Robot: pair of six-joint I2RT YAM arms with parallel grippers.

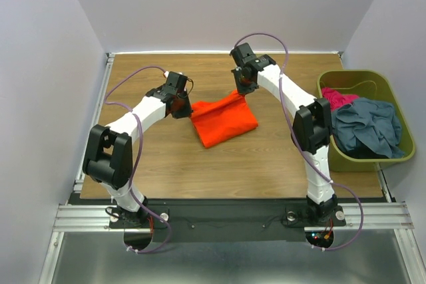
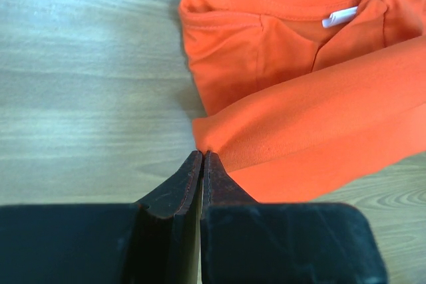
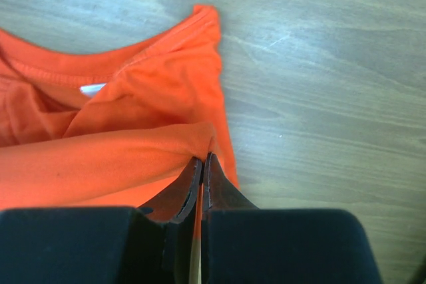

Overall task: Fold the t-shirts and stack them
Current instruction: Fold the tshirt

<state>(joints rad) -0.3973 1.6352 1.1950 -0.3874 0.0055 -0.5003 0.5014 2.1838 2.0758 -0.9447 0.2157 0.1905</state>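
The orange t-shirt [image 1: 223, 120] lies mid-frame on the table [image 1: 173, 171], its folded edge strung between the two arms. The left gripper [image 2: 202, 156] and right gripper [image 3: 202, 159] are each pinched on one end of that fold, equally near.

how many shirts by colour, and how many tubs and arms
orange t-shirt on the table: 1
blue-grey t-shirt in the tub: 1
magenta-pink t-shirt in the tub: 1
olive-green tub: 1
robot arms, left gripper and right gripper: 2
total: 6
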